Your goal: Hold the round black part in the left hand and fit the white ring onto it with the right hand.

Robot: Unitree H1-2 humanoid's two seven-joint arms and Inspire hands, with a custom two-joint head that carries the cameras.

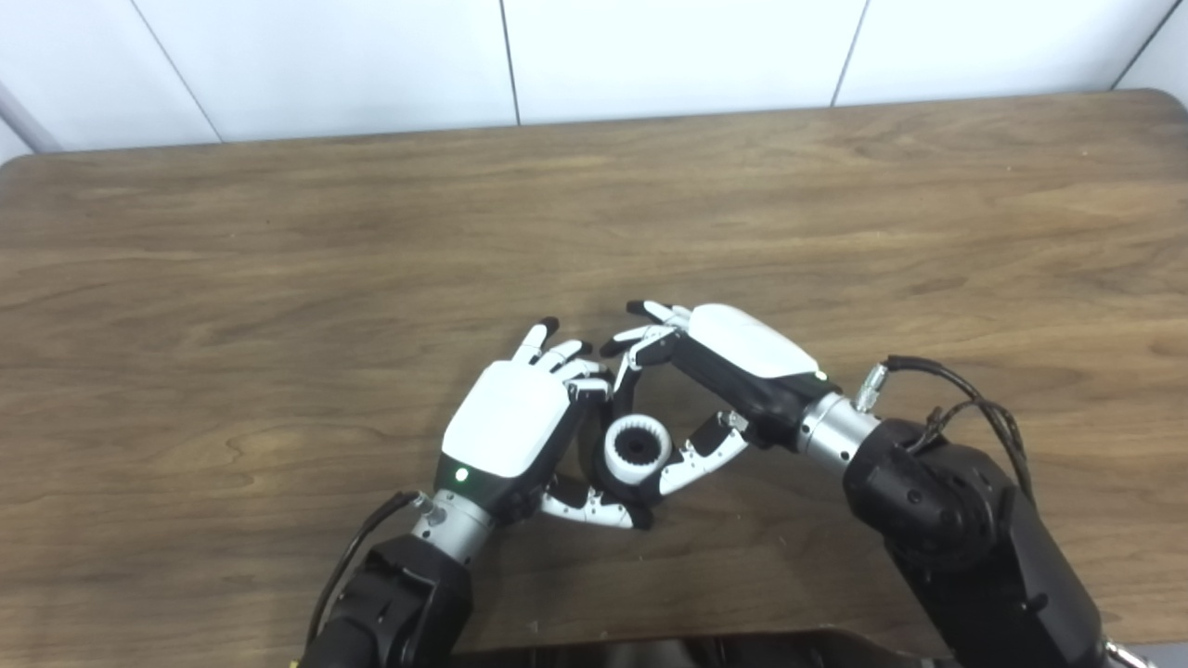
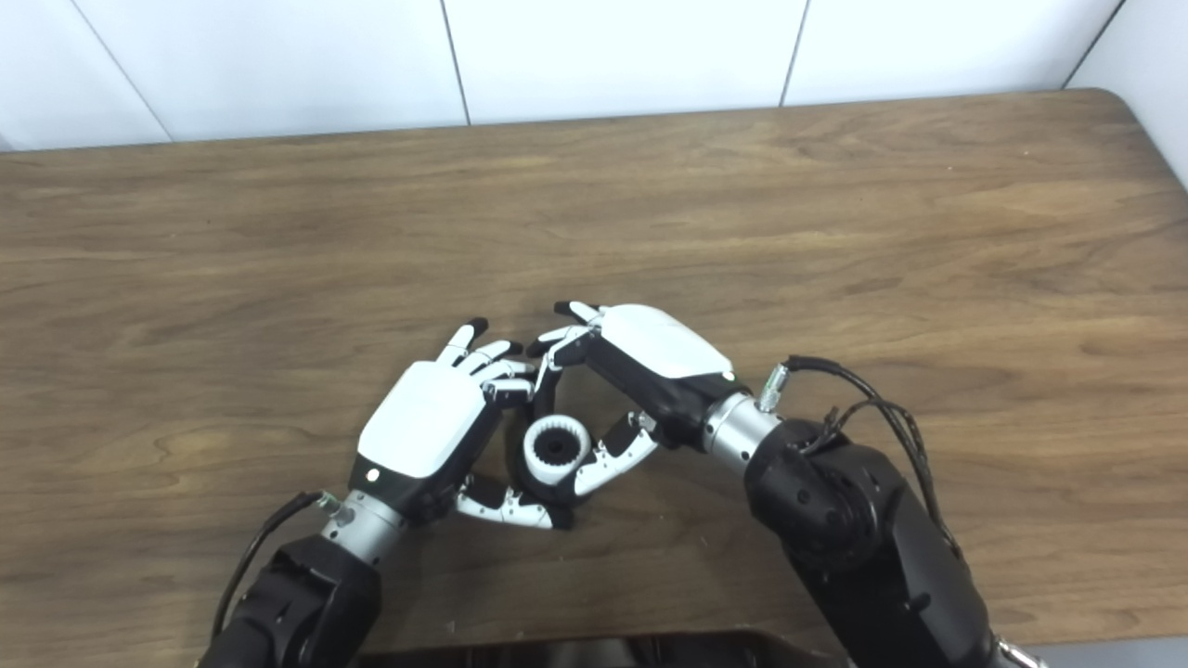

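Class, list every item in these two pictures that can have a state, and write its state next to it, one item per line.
white ring: seated on the black part, toothed bore facing up.
round black part: held between both hands, mostly hidden.
left hand: shut on the round black part.
right hand: fingers reaching to the left hand's fingertips, thumb beside the white ring.
table: wooden, supporting the work.

No text, label, brand, number or sign can be read anywhere in either view. The white backs of the left hand [image 1: 509, 417] and right hand [image 1: 742, 341] are seen unmarked. A small green light is noted at the left hand's wrist end; no lettering is made out beside it. The wooden table [image 1: 278, 278] is seen unmarked.
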